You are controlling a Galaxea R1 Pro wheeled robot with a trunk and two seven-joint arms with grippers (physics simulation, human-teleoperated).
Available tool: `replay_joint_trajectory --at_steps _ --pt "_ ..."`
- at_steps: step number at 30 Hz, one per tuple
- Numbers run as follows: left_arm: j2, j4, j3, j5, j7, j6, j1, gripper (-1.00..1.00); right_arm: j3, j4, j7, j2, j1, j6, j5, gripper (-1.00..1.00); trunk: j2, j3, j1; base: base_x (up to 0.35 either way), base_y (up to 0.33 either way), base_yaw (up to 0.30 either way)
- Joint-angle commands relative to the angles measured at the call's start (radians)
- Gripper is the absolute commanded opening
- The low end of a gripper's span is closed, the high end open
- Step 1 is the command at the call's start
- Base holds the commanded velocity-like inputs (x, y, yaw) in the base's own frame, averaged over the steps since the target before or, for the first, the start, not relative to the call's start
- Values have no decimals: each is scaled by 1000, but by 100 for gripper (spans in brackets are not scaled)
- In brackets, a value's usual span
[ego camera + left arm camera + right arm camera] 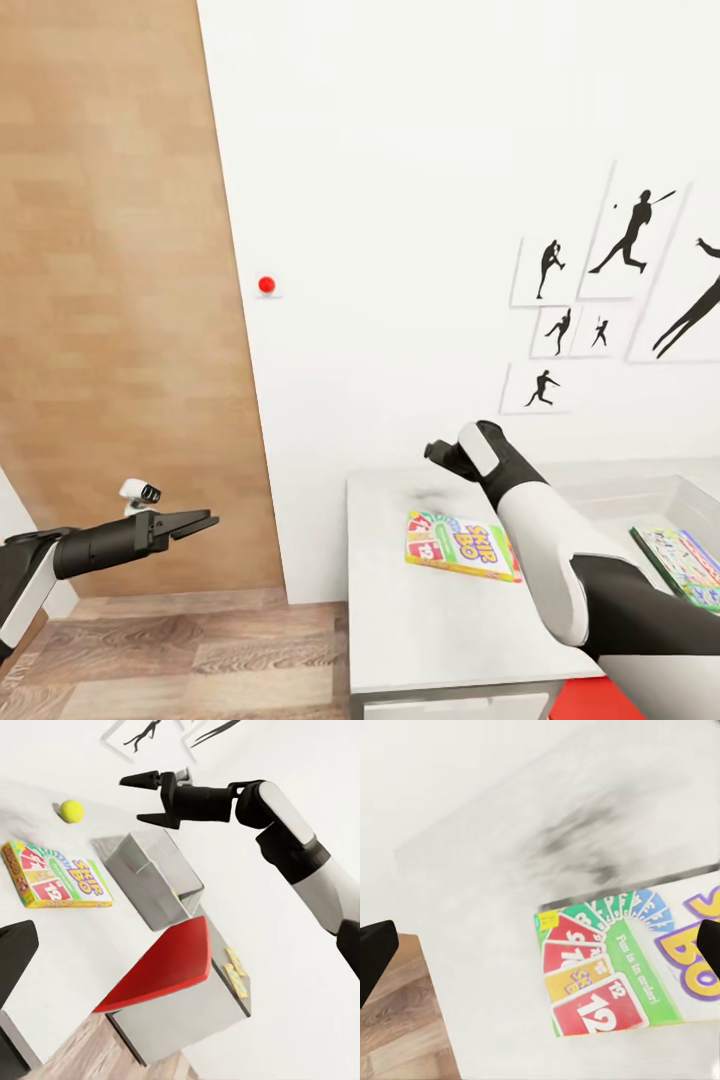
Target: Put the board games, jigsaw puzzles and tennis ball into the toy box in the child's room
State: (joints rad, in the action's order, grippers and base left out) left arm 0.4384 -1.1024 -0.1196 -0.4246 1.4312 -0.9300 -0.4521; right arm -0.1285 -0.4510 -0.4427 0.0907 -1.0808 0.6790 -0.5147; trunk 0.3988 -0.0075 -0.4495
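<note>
The bench (440, 620) is a light grey slab standing against a plain white wall (400, 200), with a wood-panelled wall (110, 250) to its left and wood-grain floor (200, 650) below. A small red knob (266, 285) sits on the white wall near the seam between the two surfaces, and a cluster of black athlete silhouettes (600, 290) on white panels hangs to the right above the bench. On the bench top a yellow-green-red board game (461, 546) lies flat with its printed lid up, clear of the bench's edges. Just to its right stands the toy box (640, 495), a pale grey bin with flared sides, and a second board game (682, 566) with a busy green-and-blue print lies inside it, tilted against the near wall. In the left wrist view the tennis ball (72, 811) rests on the bench beyond the first board game, apart from it, and two jigsaw puzzles (235, 971) lie on a further stretch of the bench past the toy box. A red seat (169, 967) is tucked against the bench front. The left gripper (193, 523) hovers out over the floor, well to the left of the bench, fingers spread wide and holding nothing. The right gripper (154, 799) hangs above the bench behind the first board game, its jaws spread wide and empty.
</note>
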Motion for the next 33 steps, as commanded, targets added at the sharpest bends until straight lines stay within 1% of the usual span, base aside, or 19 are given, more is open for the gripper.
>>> replay_joint_trajectory --at_steps 1,3,8,12,31,33 --pt "0 2 0 -2 1 -10 0 100 -3 -2 -9 0 0 1 -10 100 1 -2 0 38 15 0" --pt "0 6 0 -2 -1 -10 0 100 -5 -2 -9 -2 1 1 -8 100 1 -6 0 22 9 0" --pt "0 9 0 -2 -3 -10 0 100 -4 -3 -10 -20 2 0 -5 100 1 -14 0 7 3 0" --pt "0 10 0 -2 -3 -10 0 100 -5 -3 -10 -28 2 -1 -4 100 1 -20 0 1 1 0" --pt "3 10 -3 -2 -2 -10 0 100 -8 -2 -10 -32 2 -2 -2 100 1 -52 0 89 10 0" --pt "2 10 -9 -2 -2 -10 0 100 -8 -2 -11 -45 2 -2 -2 100 1 -55 0 172 83 0"
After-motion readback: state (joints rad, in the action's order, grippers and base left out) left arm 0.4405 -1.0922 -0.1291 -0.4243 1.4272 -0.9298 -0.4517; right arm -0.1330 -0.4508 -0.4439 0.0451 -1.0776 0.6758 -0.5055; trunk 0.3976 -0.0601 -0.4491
